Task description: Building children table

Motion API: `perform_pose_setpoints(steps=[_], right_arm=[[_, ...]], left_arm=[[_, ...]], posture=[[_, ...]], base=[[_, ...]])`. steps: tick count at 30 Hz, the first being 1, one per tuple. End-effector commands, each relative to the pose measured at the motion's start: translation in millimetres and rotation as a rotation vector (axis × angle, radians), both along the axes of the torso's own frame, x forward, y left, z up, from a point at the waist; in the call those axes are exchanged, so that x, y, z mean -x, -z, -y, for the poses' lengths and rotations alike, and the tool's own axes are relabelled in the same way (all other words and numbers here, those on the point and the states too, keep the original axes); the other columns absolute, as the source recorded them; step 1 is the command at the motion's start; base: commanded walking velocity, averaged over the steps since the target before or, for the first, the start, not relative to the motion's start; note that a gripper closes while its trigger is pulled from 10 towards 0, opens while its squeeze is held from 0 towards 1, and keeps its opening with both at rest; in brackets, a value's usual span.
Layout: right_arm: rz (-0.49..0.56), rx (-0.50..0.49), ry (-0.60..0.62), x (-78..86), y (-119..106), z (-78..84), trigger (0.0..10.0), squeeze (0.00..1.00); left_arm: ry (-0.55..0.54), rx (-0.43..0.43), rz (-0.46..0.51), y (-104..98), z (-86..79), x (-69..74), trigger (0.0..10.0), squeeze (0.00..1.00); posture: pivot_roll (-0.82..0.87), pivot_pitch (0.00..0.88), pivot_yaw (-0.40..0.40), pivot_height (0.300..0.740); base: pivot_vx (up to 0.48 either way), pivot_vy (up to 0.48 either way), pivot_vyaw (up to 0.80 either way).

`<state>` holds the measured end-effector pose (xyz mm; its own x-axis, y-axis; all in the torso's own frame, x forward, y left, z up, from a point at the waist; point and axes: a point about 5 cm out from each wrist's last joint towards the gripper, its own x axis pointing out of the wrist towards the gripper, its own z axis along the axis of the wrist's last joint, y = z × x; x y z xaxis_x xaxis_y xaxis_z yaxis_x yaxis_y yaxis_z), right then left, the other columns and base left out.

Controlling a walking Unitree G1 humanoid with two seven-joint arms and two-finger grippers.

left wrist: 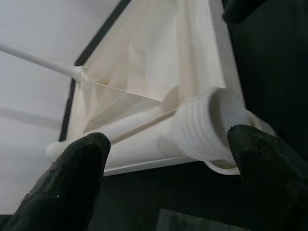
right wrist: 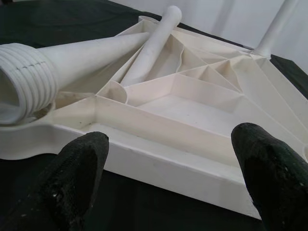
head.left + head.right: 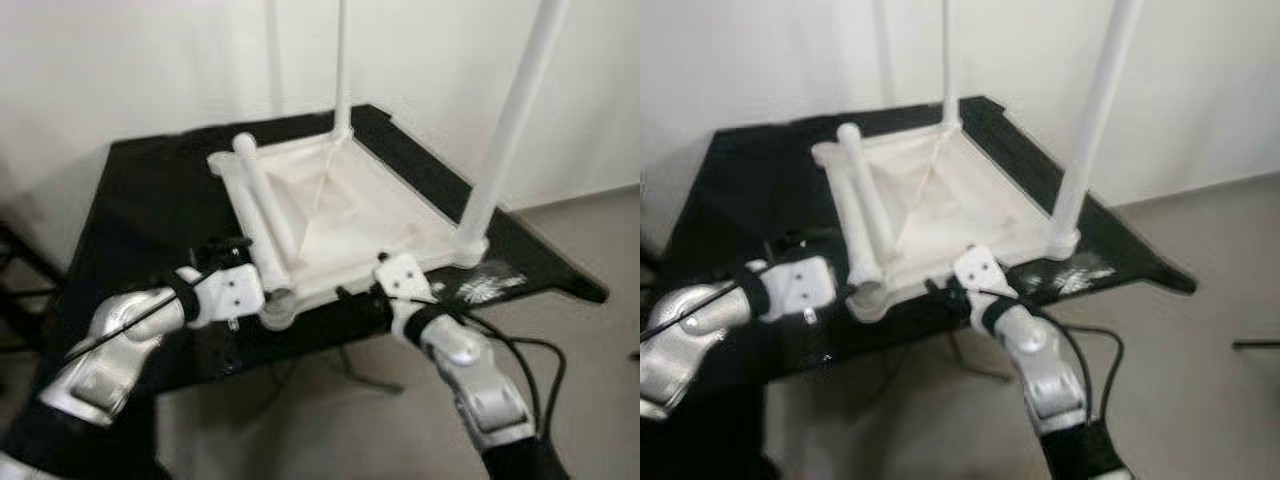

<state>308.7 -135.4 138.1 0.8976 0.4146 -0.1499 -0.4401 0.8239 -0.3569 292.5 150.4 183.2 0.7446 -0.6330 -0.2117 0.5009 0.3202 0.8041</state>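
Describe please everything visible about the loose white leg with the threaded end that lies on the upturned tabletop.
The loose leg is a white, plastic-looking tube that tapers away from a ribbed, hollow threaded end. It lies flat across the ribbed underside of the upturned tabletop, threaded end resting at the near corner socket, not screwed in. The open left end effector hovers before that end, not gripping.

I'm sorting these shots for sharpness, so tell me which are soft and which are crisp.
Left eye and right eye views: slightly soft all over; the white tabletop looks washed out and its ribs are lost. Left wrist view: the threaded leg end is blurred, the near fingertips sharper. Right wrist view: the crispest, ribs clear.
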Motion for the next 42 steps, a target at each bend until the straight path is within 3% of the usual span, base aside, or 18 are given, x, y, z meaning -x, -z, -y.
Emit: perform_pose_setpoints(steps=[1,12,18,25,42], right_arm=[[-0.027,0.03,0.032,-2.2,5,3.9,10.0,0.0],[-0.039,0.045,0.053,-3.2,8,6.9,10.0,0.0],[-0.038,0.053,0.061,-3.6,8,8.0,10.0,0.0],[-0.037,0.054,0.062,-4.3,8,7.5,10.0,0.0],[-0.037,0.056,0.052,-3.5,8,5.2,10.0,0.0]], left_arm=[[0.001,-0.023,-0.098,13,2.4,4.3,10.0,0.0],[-0.053,0.013,-0.154,18,4.1,1.7,10.0,0.0],[-0.165,0.054,-0.102,15,6.6,-9.1,10.0,0.0],[-0.204,0.055,-0.057,12,7.7,-12.3,10.0,0.0],[-0.255,0.08,-0.076,26,19.2,-13.3,10.0,0.0]], posture=[[-0.07,0.0,0.066,0.74],[-0.07,0.0,0.067,0.74],[-0.07,0.0,0.066,0.74],[-0.07,0.0,0.065,0.74],[-0.08,0.0,0.065,0.74]], base=[[0.0,0.0,0.0],[0.0,0.0,0.0],[0.0,0.0,0.0],[0.0,0.0,0.0],[0.0,0.0,0.0]])
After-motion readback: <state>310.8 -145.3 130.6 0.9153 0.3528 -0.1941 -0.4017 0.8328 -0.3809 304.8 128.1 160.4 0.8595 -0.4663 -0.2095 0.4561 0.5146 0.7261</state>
